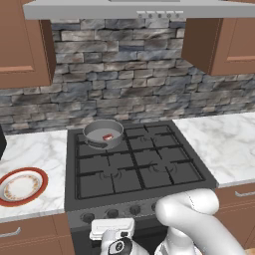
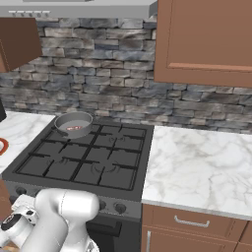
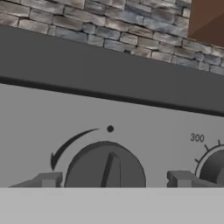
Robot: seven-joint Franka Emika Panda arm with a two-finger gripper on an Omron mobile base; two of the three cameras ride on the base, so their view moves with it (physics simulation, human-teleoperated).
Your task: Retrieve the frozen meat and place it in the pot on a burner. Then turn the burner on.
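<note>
- On the left surface sits a plate, apart from the job;
- frozen meat already lies inside the pot on the rear-left burner, so heating remains;
- low at the stove front, the fingers stand wide, bracketing a knob for turning.

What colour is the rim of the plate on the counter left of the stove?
Orange-red, around a white plate; the left base view shows it best.
</note>
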